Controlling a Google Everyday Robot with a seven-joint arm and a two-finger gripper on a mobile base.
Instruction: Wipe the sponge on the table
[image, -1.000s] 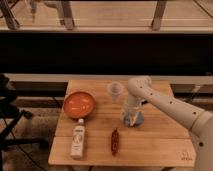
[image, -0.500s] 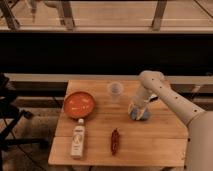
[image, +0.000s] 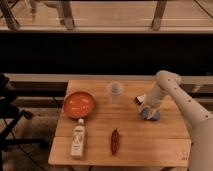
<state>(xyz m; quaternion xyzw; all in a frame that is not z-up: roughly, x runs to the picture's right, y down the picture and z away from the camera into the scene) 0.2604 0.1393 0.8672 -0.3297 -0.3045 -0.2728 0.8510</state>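
Sponge (image: 152, 115): light-blue block held at the gripper's fingertips, close to the right edge and about midway between the far and near edges. Only part of it shows around the fingers.
Gripper (image: 147, 111): holding the sponge, pointing steeply at the boards. The arm reaches in from beyond the right edge, with its elbow raised over the far right corner.
Jaws: clamping the sponge, but cannot tell how far open they are.
Reason for pose: judged, a steep reach from above loads the sponge against the wood, as a wipe needs.
Orange plate (image: 79, 104): by the left edge, well apart from the sponge.
Clear cup (image: 115, 89): upright near the far edge.
White bottle (image: 78, 141): lying toward the near left corner.
Dark red oblong item (image: 115, 141): near the near edge, possibly a chilli.
Stage: the contact fits a wipe in progress, but how far along it is cannot be settled.
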